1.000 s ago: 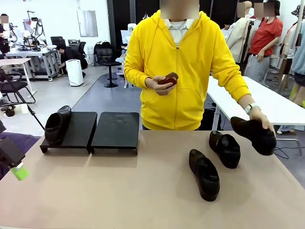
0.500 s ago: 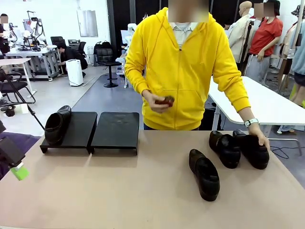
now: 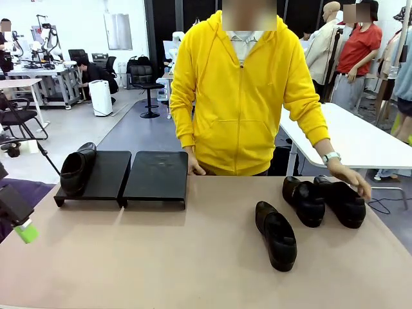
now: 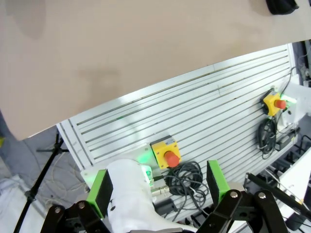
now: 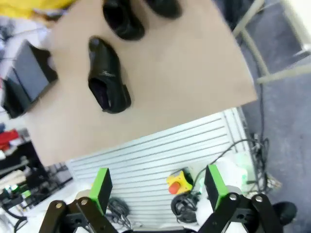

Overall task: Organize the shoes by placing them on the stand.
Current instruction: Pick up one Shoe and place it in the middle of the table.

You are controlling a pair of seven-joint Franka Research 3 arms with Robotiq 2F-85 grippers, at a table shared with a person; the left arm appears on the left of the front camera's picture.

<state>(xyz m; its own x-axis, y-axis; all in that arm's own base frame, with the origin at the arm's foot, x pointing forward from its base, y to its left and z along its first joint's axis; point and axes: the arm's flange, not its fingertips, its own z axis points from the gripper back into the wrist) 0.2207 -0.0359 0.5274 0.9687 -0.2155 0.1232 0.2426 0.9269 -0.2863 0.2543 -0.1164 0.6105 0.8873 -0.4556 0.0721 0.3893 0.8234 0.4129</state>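
One black shoe [image 3: 77, 168] lies on the left tray of the black stand [image 3: 158, 175]; the right tray is bare. Three more shoes rest on the table's right side: a near one [image 3: 275, 235], a middle one [image 3: 304, 201], and a far-right one [image 3: 342, 201] with the person's hand [image 3: 353, 178] over its heel. My left gripper [image 4: 158, 187] is open, off the table's near left edge, and one of its green pads [image 3: 26, 232] shows in the front view. My right gripper [image 5: 157, 186] hangs open high above the near right edge, looking down on the near shoe [image 5: 108, 75] and the stand [image 5: 29, 77].
A person in a yellow hoodie [image 3: 241, 96] stands at the far side, the other hand [image 3: 194, 169] on the table edge beside the stand. Below my grippers lies the slatted metal base with red stop buttons [image 4: 169, 156]. A white table [image 3: 360, 138] stands behind to the right.
The person set the far-right shoe down beside the middle one and is lifting that hand off it. The other hand lowered from chest height to the table edge. My left arm stayed still; my right arm is moving.
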